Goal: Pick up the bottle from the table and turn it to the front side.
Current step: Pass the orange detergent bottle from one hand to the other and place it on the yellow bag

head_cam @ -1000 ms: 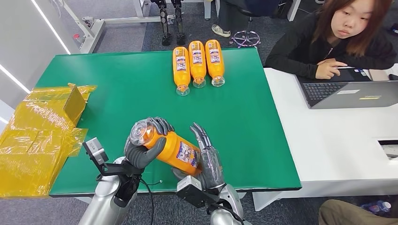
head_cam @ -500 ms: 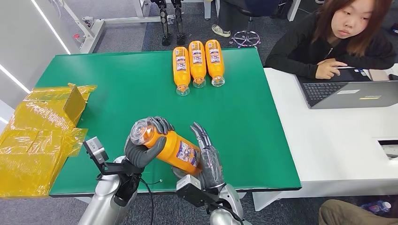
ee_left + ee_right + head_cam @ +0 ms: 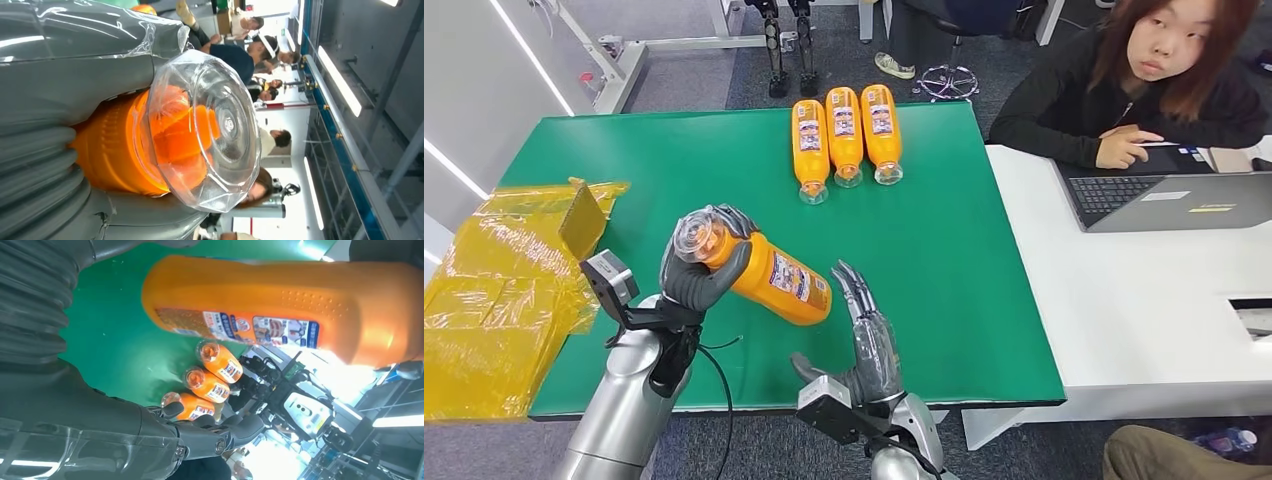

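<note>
R hand (image 3: 871, 345): fingers spread, holding nothing, near counter (image 3: 624, 170) edge, apart from bottle.
L hand (image 3: 696, 268): fingers wrapped round cap end of bottle (image 3: 769, 275).
Bottle: lifted above counter, tilted, label (image 3: 789, 277) up.
Handling: likely rigid plastic, smooth, prob. slippery; full, so base-heavy. Grip mid-body for turning.
Far: three bottles (image 3: 844, 135) lying in a row.
Hidden: L palm contact; label text illegible.

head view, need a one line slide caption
Left hand lifts an orange bottle off the green table; right hand open beside it.
</note>
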`<state>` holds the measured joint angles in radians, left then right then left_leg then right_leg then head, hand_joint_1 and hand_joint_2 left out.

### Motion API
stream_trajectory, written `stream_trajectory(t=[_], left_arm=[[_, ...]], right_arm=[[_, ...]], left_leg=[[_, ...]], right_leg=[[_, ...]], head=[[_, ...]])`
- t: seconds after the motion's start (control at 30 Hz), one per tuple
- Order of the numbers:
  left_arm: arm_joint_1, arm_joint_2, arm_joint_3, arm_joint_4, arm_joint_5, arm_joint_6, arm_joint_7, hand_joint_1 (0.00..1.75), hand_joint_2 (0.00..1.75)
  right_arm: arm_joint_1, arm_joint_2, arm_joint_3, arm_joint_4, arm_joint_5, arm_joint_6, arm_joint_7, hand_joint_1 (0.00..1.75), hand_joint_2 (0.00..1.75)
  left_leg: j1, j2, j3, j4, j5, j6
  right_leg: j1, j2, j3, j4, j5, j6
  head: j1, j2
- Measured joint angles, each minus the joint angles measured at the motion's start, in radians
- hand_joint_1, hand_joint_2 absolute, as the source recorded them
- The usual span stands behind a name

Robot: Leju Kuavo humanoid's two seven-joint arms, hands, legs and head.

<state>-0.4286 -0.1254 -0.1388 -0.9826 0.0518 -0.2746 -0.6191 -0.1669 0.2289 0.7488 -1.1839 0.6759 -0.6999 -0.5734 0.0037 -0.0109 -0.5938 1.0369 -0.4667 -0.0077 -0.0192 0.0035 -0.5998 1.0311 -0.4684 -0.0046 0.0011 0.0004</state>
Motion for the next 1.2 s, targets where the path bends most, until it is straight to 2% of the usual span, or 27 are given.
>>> stream_trajectory(t=[0.4, 0.7, 0.97, 1.2], left_arm=[[-0.085, 0.011, 0.032, 0.099, -0.026, 0.006, -0.019, 1.75, 1.75], [-0.130, 0.021, 0.035, 0.161, -0.080, 0.051, -0.037, 1.75, 1.75], [-0.162, 0.039, 0.029, 0.179, -0.277, 0.224, -0.045, 1.75, 1.75], [-0.209, 0.079, 0.024, 0.238, -0.452, 0.339, -0.026, 1.75, 1.75]], right_arm=[[0.001, 0.000, -0.004, -0.011, 0.000, 0.000, 0.002, 0.00, 1.75], [0.002, 0.000, -0.010, -0.020, 0.000, 0.000, 0.004, 0.00, 1.75], [0.008, 0.000, -0.032, -0.021, -0.004, 0.000, -0.012, 0.00, 1.75], [0.017, -0.001, -0.051, -0.024, -0.018, 0.000, -0.019, 0.00, 1.75]], left_leg=[[0.000, 0.000, 0.000, 0.000, 0.000, 0.000], [0.000, 0.000, 0.000, 0.000, 0.000, 0.000], [0.000, 0.000, 0.000, 0.000, 0.000, 0.000], [0.000, 0.000, 0.000, 0.000, 0.001, 0.000]], right_leg=[[0.000, 0.000, 0.000, 0.000, 0.000, 0.000], [0.000, 0.000, 0.000, 0.000, 0.000, 0.000], [0.000, 0.000, 0.000, 0.000, 0.000, 0.000], [0.000, 0.000, 0.000, 0.000, 0.000, 0.000]], head=[[0.000, 0.000], [0.000, 0.000], [0.000, 0.000], [0.000, 0.000]])
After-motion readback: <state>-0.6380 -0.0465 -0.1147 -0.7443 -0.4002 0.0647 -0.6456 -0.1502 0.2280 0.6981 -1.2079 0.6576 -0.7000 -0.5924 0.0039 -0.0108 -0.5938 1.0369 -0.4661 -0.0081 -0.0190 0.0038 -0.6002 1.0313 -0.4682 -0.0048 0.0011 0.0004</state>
